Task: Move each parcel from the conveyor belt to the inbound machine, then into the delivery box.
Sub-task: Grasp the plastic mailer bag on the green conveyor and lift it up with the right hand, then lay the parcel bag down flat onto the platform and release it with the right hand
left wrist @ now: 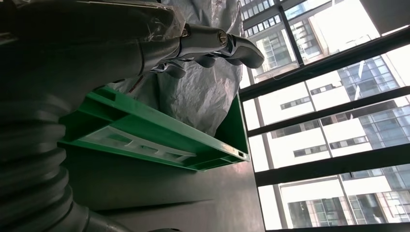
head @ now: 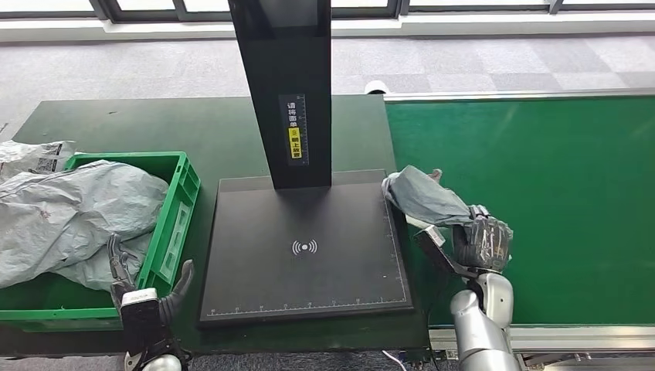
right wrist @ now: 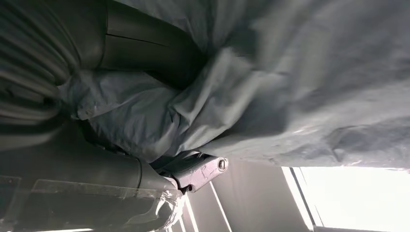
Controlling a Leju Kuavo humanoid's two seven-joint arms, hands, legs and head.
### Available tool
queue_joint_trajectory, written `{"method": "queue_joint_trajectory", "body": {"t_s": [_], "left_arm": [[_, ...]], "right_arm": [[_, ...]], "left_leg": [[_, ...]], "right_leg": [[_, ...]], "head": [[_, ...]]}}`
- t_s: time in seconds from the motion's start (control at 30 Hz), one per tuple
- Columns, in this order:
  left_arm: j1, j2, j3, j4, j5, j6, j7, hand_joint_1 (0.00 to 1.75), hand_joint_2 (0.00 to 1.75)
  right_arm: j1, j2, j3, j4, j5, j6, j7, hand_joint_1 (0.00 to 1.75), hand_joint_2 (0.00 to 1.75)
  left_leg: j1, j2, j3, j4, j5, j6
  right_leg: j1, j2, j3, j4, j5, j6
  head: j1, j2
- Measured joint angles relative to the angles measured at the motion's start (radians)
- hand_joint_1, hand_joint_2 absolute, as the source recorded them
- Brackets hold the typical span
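Parcel [head: 423, 198], a crumpled grey plastic mailing bag, is held up by the right hand [head: 480, 241] at the seam where the black scanner plate [head: 305, 255] meets the green conveyor belt [head: 556, 201]. The fingers are wrapped around its lower end, and the rest of the bag sticks up and leans toward the plate, its tip just over the plate's right edge. From the right wrist camera, the same grey plastic [right wrist: 270, 87] bunches tightly against the thumb and palm, so the grasp is plainly closed on it.

The plate lies flat on a dark table [head: 154, 127], with a white wireless symbol [head: 304, 247] near its middle and a black upright post [head: 284, 85] rising from its far edge. A small label with yellow marking [head: 293, 139] is fixed on the post.

To the left of the plate sits a green crate [head: 174, 224], stuffed with large grey bags [head: 69, 216] that spill over its left side. The left hand [head: 143, 290] hovers at the near right corner of the crate, fingers apart and slightly curled, holding nothing. In the left wrist view the same fingers [left wrist: 217, 46] hang loose beside the green wall of the crate [left wrist: 159, 140] and the grey bags [left wrist: 203, 96] inside it. Grey carpet [head: 463, 62] runs beyond the table.
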Motion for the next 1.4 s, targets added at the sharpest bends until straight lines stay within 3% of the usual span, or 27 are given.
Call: {"method": "queue_joint_trajectory", "body": {"t_s": [0.17,0.43,1.03,1.23,1.4], "left_arm": [[0.0,0.0,-0.001,0.002,-0.006,0.0,0.0,0.0,1.75],[-0.001,0.0,-0.001,0.005,-0.006,0.0,0.0,0.0,1.75],[-0.001,0.0,-0.001,0.008,-0.007,0.0,0.0,0.0,1.75],[-0.003,0.0,-0.01,0.009,-0.009,0.0,0.0,0.0,1.75],[-0.005,0.001,-0.019,0.015,-0.017,0.0,0.0,0.0,1.75]], "right_arm": [[0.029,0.081,0.209,-0.105,-0.065,0.0,0.04,1.75,1.75],[0.066,0.124,0.389,-0.166,-0.099,0.0,0.026,1.75,1.75],[0.079,0.134,0.458,-0.182,-0.124,0.0,0.014,1.75,1.75],[0.108,0.137,0.589,-0.226,-0.163,0.0,-0.001,1.75,1.75],[0.078,0.137,0.69,-0.208,-0.203,0.035,0.098,1.75,1.75]], "left_leg": [[0.001,0.003,0.0,0.0,0.0,0.0],[0.0,0.002,-0.001,0.0,0.0,0.0],[0.0,0.001,-0.001,0.0,0.0,0.0],[0.0,0.002,-0.002,0.0,0.0,0.0],[0.0,0.003,-0.002,0.0,0.0,0.0]], "right_leg": [[-0.001,0.003,-0.002,0.0,0.0,-0.001],[-0.001,0.002,-0.002,0.0,0.0,-0.001],[-0.001,0.001,-0.002,0.0,0.0,-0.001],[-0.001,0.002,-0.003,0.0,0.0,-0.001],[-0.001,0.002,-0.003,0.0,0.0,-0.001]], "head": [[0.0,0.0],[0.0,0.0],[0.0,0.0],[0.0,0.0],[0.0,0.0]]}}
